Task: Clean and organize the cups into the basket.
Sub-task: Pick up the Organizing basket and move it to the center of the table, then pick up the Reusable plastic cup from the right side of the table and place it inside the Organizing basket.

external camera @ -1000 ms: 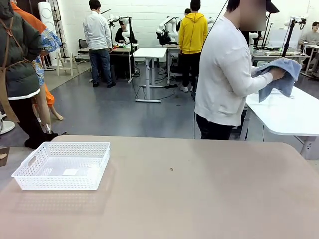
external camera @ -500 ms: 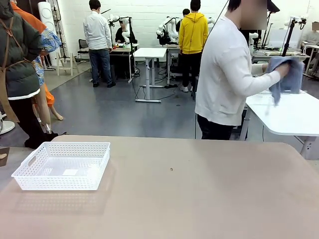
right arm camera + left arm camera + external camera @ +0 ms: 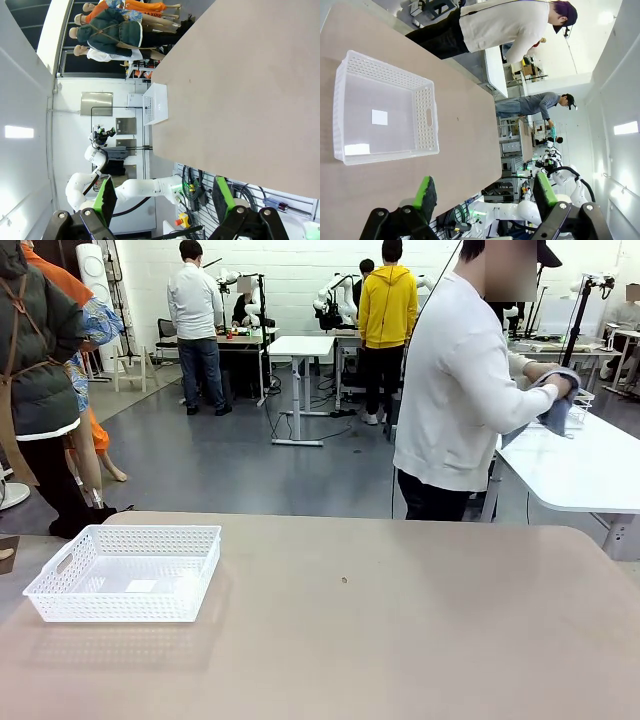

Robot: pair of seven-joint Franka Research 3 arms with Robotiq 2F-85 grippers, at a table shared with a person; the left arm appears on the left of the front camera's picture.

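Left gripper point(image 3: 485, 194): jaws are spread wide, nothing is held between the green pads point(image 3: 426, 192). Right gripper point(image 3: 162, 197): likewise parted and empty. The basket point(image 3: 125, 570) is set on the robot's left of the tan table point(image 3: 400, 640), near its left edge, with no cup in it, just a small white patch on its floor. The person point(image 3: 455, 390) is turned toward a white side table point(image 3: 590, 470), and a blue cloth point(image 3: 556, 408) is held in the hands.

Risks, as judged:
- handover timing: attention is directed away from the shared table, so a reach started now could be met by no cup or by a late hand
- the basket looks light and is not fixed: it could be shoved toward the table edge or tipped if its rim is clipped on entry
- the basket is well apart from the right arm's side: a cross-table reach would be needed, and an arm-to-arm clash is possible if both are sent together
- the walls are shallow: a cup let go too high could bounce or roll out
- a freshly wiped cup might be damp, so slip in the pads is to be expected
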